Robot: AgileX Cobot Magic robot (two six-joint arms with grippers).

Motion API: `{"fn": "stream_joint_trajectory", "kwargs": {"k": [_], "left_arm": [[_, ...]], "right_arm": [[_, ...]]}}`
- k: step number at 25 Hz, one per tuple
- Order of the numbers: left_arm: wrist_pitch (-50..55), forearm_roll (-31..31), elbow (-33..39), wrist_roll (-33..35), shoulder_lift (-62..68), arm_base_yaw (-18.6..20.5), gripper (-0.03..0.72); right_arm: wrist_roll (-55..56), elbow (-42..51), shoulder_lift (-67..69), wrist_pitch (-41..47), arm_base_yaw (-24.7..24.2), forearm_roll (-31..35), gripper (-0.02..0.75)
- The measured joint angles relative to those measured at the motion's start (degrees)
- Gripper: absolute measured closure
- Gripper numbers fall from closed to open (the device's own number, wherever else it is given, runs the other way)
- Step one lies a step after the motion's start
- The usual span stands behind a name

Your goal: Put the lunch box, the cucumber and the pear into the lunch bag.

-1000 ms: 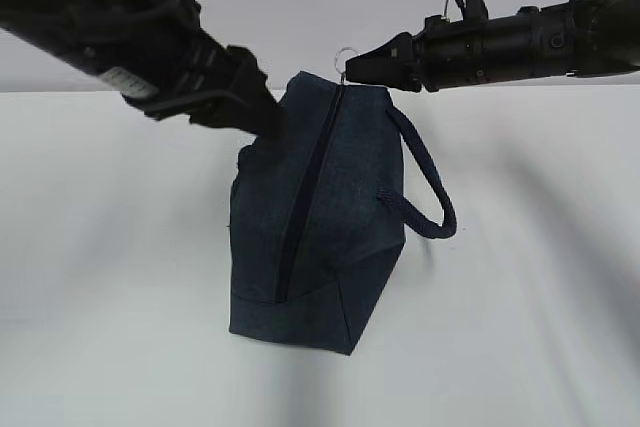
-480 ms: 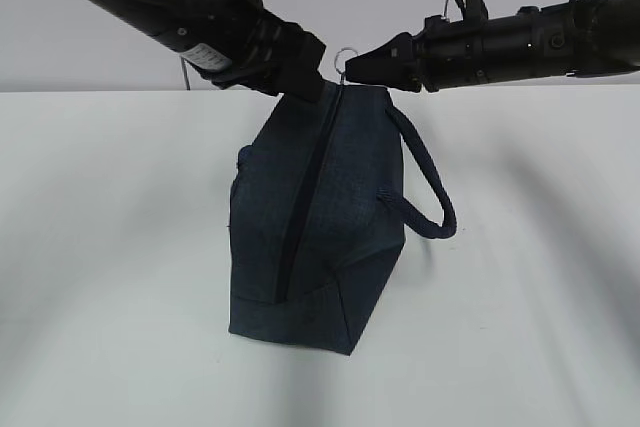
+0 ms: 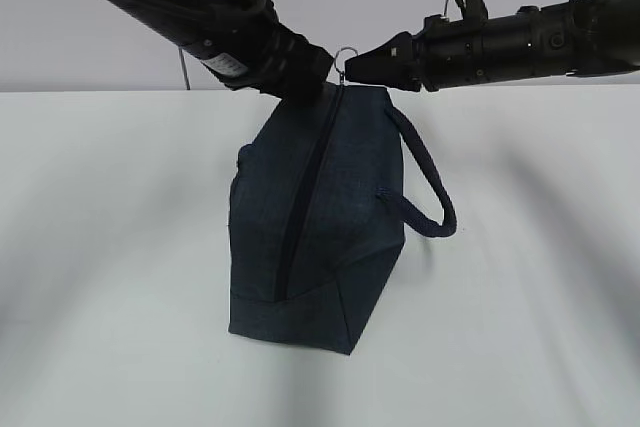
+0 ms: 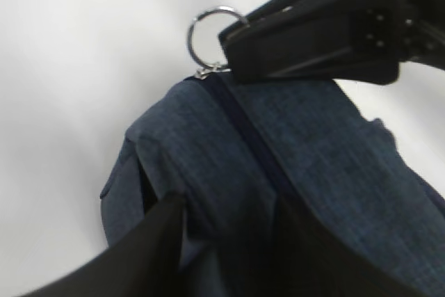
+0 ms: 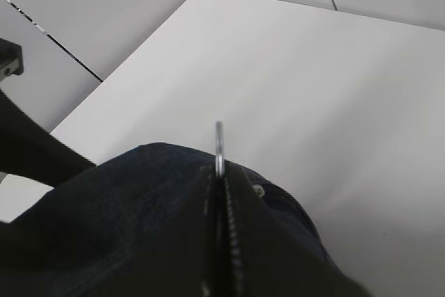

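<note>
Lunch bag (image 3: 320,217): stands on the white desk (image 3: 110,247); zipper shut
Ring pull (image 3: 345,57): at the far top end
Right end effector (image 3: 352,69): shut, tips beside the ring
Left end effector (image 3: 318,75): fingers apart over the fabric; should pin it so the ring slides freely

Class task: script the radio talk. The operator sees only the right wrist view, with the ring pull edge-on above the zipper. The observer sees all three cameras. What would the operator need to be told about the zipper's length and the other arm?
Operator: Is the zipper shut further down?
Observer: In the exterior view the zipper looks closed along the whole lunch bag.
Operator: Where is the other arm?
Observer: The left end effector is at the bag's top corner, just left of the ring pull, opposite the right end effector.
</note>
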Motion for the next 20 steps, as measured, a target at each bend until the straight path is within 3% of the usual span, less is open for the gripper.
{"fn": "stream_joint_trajectory", "kwargs": {"k": [8,20], "left_arm": [[-0.38,0.76,0.00,0.00,0.24,0.52,0.643],[1.97,1.35,-0.06,0.05,-0.81,0.52,0.659]], "right_arm": [[0.00,0.00,0.00,-0.41,0.00,0.00,0.738],[2.79,0.00,0.00,-1.49,-2.36,1.56,0.738]]}}
